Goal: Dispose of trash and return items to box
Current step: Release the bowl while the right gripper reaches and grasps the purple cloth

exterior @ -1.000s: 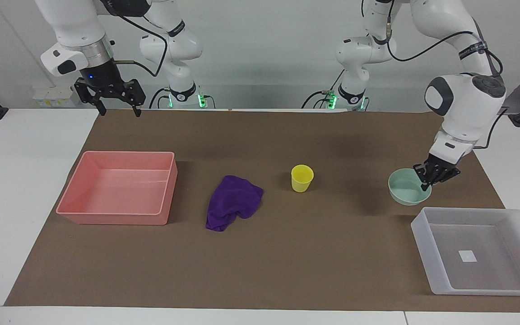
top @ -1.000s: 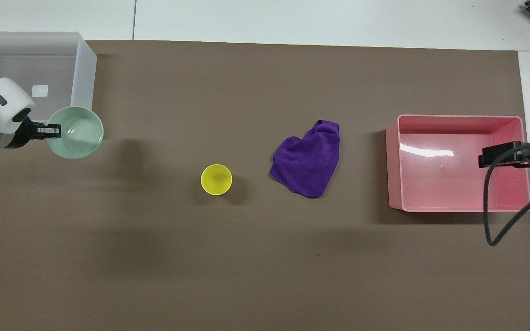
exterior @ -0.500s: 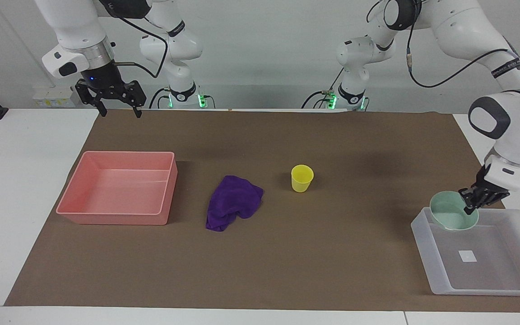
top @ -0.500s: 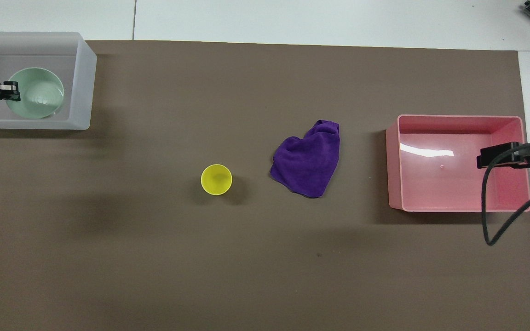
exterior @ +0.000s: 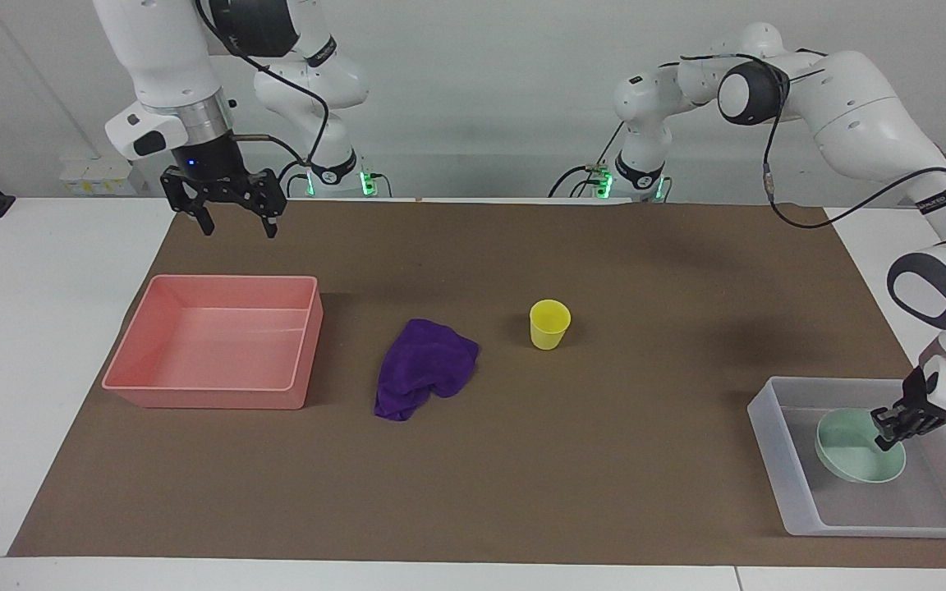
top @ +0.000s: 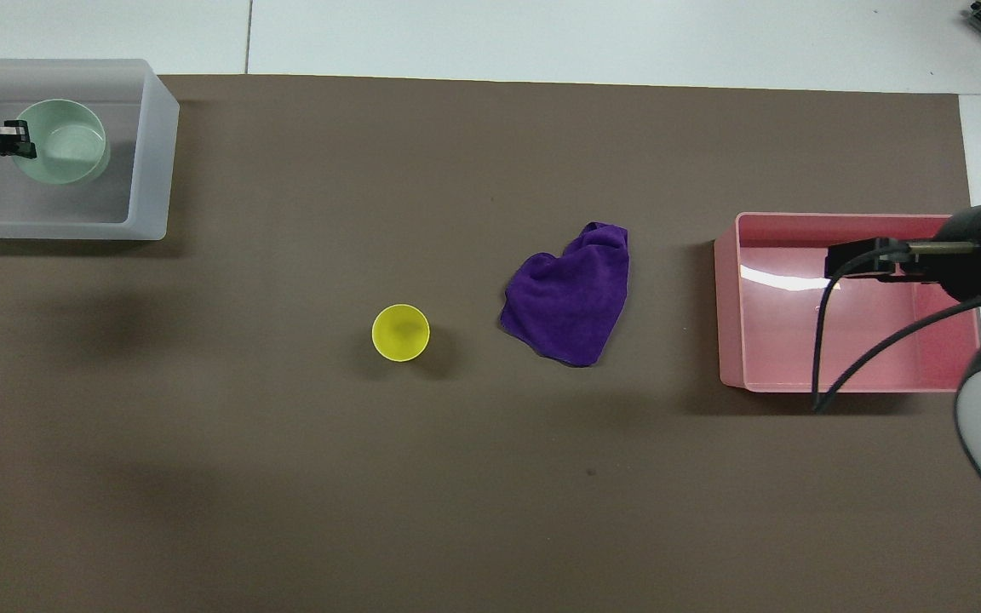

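Observation:
My left gripper (exterior: 886, 442) is shut on the rim of the mint-green bowl (exterior: 855, 461), which sits tilted low inside the translucent box (exterior: 775, 460) at the left arm's end of the table. From above, the bowl (top: 69, 151) lies within the box (top: 154, 153), with the left gripper (top: 26, 141) at its rim. The yellow cup (exterior: 549, 323) stands upright mid-table, also seen from overhead (top: 400, 332). The purple cloth (exterior: 424, 368) lies crumpled beside the cup (top: 571, 302). My right gripper (exterior: 239, 232) hangs open and empty in the air over the pink tray.
A pink rectangular tray (exterior: 210, 396) with nothing in it sits at the right arm's end of the table (top: 733, 315). A brown mat (exterior: 522, 492) covers most of the table. The right arm's cable (top: 818, 340) hangs over the pink tray.
My left gripper carried the bowl off the mat, over the box's rim and down into it. The right gripper shifted slightly toward the pink tray, still open.

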Available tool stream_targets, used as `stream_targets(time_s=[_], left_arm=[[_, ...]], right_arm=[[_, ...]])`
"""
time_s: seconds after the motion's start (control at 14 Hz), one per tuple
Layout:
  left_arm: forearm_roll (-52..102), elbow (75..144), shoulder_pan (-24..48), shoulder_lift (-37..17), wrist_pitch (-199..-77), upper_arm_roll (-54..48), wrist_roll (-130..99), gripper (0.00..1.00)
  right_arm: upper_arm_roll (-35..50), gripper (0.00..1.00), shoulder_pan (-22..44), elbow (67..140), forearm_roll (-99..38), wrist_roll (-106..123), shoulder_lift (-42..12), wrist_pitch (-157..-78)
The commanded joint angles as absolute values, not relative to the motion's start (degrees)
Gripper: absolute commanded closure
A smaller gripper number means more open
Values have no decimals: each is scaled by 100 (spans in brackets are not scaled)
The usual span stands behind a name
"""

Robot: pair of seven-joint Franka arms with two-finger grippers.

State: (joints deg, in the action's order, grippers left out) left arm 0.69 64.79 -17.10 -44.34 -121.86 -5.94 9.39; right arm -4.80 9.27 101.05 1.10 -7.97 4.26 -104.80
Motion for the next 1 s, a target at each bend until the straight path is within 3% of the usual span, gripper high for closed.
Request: stream_targets(time_s=[0.0,0.5,0.57,0.64,0.71,0.86,0.93], left_arm=[[-70,6170,-1749,-4736,-12251,-668,958,100],[-79,6179,-1740,-4931,-12428,-650,958,100],[-79,6179,-1732,-4931,-12402,-650,967,97],[-123,6179,-1731,-4931,-12375,-642,984,46],[-201,6179,-1714,-4922,-12349,-633,1080,23],[-342,6179,-1688,-4852,-12209,-642,1230,0],[-351,6196,-1670,-4791,-12147,-650,1230,0]], right_arm=[[-448,0,1046,10310,61,-1045,160,-11037],[-457,0,1651,10309,96,-1642,-781,-12066],[-448,0,1678,10310,97,-1731,-913,-12224],[-448,0,1766,10301,97,-1784,-1053,-12321],[-457,0,1880,10301,97,-1923,-1229,-12505],[-457,0,2073,10301,114,-2248,-1554,-12865],[-448,0,2118,10301,114,-2354,-1686,-13015]])
